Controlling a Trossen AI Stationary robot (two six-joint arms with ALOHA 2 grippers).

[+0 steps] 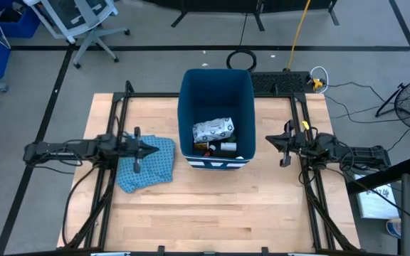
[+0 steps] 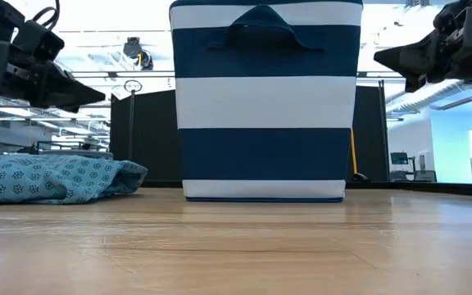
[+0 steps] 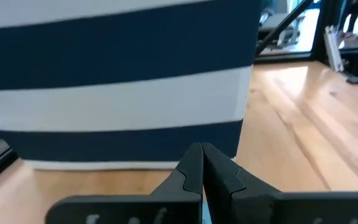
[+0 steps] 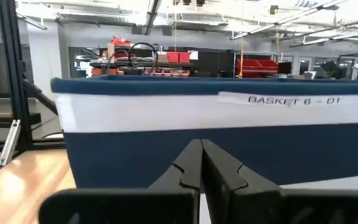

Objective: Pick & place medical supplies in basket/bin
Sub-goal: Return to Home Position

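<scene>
The tall dark-blue bin (image 1: 216, 117) with white stripes stands mid-table on its base; it also fills the low view (image 2: 265, 98) and both wrist views (image 3: 117, 93) (image 4: 216, 124). Inside it lie the white black-patterned packet (image 1: 213, 129), a small white item (image 1: 228, 147) and dark and orange bits (image 1: 206, 148). My left gripper (image 1: 155, 148) hovers shut above the blue patterned cloth, left of the bin. My right gripper (image 1: 267, 140) hovers shut to the bin's right. The other supplies are hidden.
A blue patterned cloth (image 1: 146, 164) lies crumpled on the table left of the bin, under my left arm (image 2: 52, 179). Bare wooden table (image 1: 212, 206) stretches in front of the bin. Black frame rails (image 1: 112, 178) run along both table sides.
</scene>
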